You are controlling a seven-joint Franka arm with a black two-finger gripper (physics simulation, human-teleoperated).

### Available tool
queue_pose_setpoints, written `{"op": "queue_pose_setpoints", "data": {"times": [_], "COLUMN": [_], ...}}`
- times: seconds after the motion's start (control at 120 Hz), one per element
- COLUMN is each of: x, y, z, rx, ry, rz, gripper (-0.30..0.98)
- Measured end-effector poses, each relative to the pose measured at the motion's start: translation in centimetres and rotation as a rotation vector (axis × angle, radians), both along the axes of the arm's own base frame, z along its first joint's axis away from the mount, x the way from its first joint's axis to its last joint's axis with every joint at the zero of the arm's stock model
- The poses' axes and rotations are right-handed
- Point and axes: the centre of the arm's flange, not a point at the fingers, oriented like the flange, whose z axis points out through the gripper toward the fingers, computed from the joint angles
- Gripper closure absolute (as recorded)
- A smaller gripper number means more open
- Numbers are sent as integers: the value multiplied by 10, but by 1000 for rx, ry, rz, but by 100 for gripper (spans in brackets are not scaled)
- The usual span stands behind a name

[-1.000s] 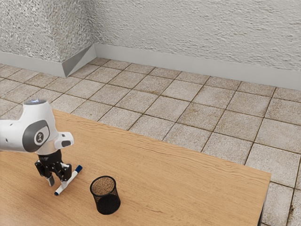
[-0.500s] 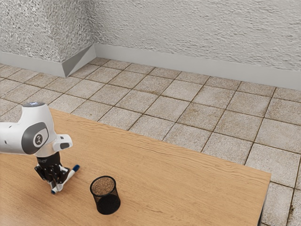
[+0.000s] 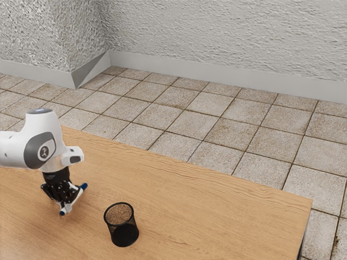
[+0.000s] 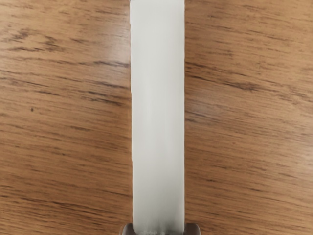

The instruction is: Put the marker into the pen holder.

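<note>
From here I see the gripper [image 3: 64,206] closed snug around the marker [image 4: 157,117] — and near it, upright, the pen holder [image 3: 126,236].

One slender white marker [image 4: 157,117] with two blue ends [image 3: 84,187] is counted, and one round black mesh pen holder [image 3: 124,235]. One light-brown wood-grained table [image 3: 206,211] is seen, along with one smooth white-and-grey robot arm [image 3: 45,140]. One black two-finger pincer [image 3: 63,207] is found on it, and two dark fingers [image 4: 192,229] are counted there. One floor [image 3: 195,114] of square, speckled grey-brown tiles is shown.
</note>
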Motion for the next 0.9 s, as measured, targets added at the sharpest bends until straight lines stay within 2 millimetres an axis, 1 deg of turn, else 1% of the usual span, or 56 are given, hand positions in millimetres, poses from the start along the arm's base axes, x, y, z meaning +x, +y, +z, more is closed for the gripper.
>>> {"op": "queue_pose_setpoints", "data": {"times": [0.025, 0.05, 0.1, 0.133, 0.158, 0.217, 0.242, 0.275, 0.317, 0.392, 0.475, 0.55, 0.658, 0.725, 0.775, 0.808, 0.875, 0.9], "x": [8, 17, 32, 32, 29, 26, 24, 17, 6, -17, -36, -44, -48, -46, -40, -32, -6, 3], "y": [-11, -30, -87, -125, -146, -176, -189, -207, -224, -234, -231, -230, -230, -230, -231, -232, -228, -225], "z": [13, 30, 64, 85, 100, 135, 147, 158, 163, 161, 143, 133, 126, 119, 113, 109, 101, 97], "rx": [12, 29, 65, 92, 114, 156, 172, 194, 201, 203, 188, 172, 158, 143, 127, 110, 77, 65], "ry": [-14, -30, -65, -81, -93, -122, -129, -129, -108, -47, 40, 93, 138, 166, 187, 201, 229, 239], "rz": [-31, -82, -217, -295, -335, -381, -400, -426, -437, -419, -386, -365, -348, -342, -342, -346, -346, -345], "gripper": [73, 73, 74, 74, 74, 74, 74, 75, 75, 74, 74, 74, 74, 74, 74, 74, 73, 70]}}
